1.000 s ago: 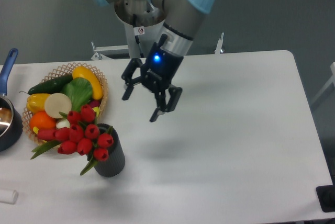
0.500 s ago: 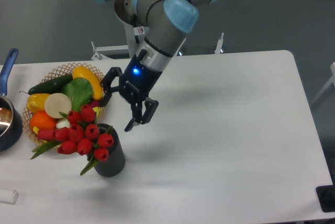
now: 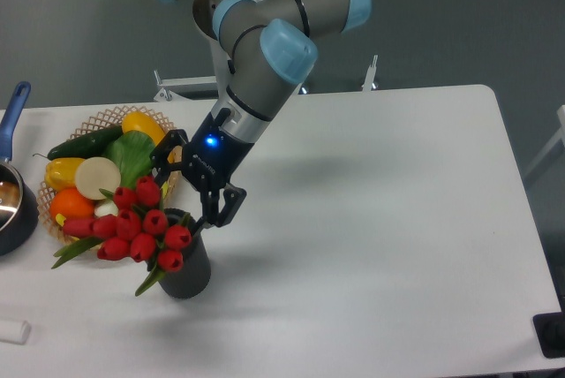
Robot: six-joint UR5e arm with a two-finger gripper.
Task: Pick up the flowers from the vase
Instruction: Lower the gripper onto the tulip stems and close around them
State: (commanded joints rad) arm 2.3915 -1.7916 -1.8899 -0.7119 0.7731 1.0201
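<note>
now the gripper (image 3: 182, 185) is held spread, still short of the buds, up and to the right of them. the flowers (image 3: 141, 223) are seated in the vase (image 3: 187, 268), lower left of frame.

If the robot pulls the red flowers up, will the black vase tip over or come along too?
It might. The vase is short and looks small next to the flowers, which lean out to one side, so a tug could tilt it. The open gripper is still off to the upper right of the buds, but a straight upward pull seems likeliest to leave it standing.
</note>
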